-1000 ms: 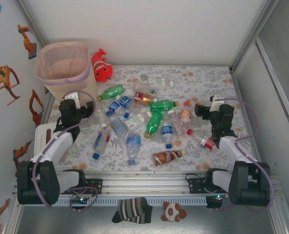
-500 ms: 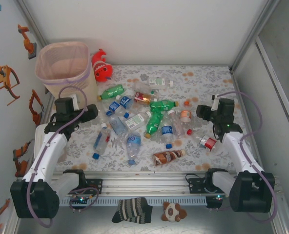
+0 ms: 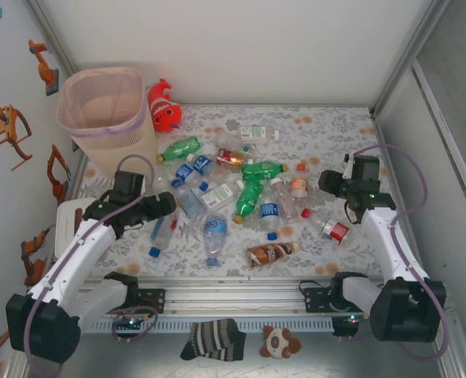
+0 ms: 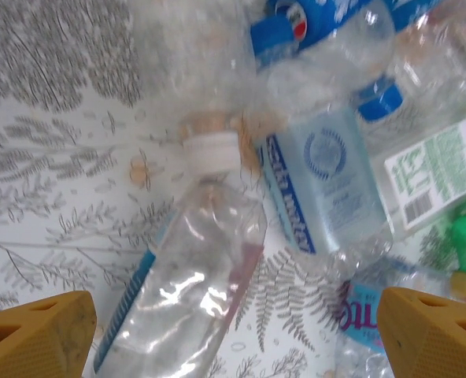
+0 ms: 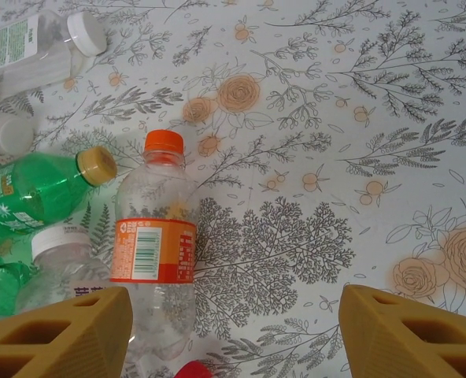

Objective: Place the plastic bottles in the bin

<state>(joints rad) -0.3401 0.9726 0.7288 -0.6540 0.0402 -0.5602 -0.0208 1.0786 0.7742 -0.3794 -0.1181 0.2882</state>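
Your left gripper (image 4: 237, 331) released, wide. Clear bottle (image 4: 190, 291) lies on table (image 4: 52, 197) between its fingers (image 4: 40, 331), untouched, long axis diagonal, white cap pointing away. Right gripper (image 5: 233, 335) released too, with orange-label bottle (image 5: 153, 248) beside one finger (image 5: 60, 335).

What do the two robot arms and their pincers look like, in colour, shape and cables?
The left arm and right arm have white links, black joint housings and black bases. A thin lilac cable loops along each. The left pincer and right pincer have black bodies; their fingers are mustard-yellow blocks with shallow recesses.
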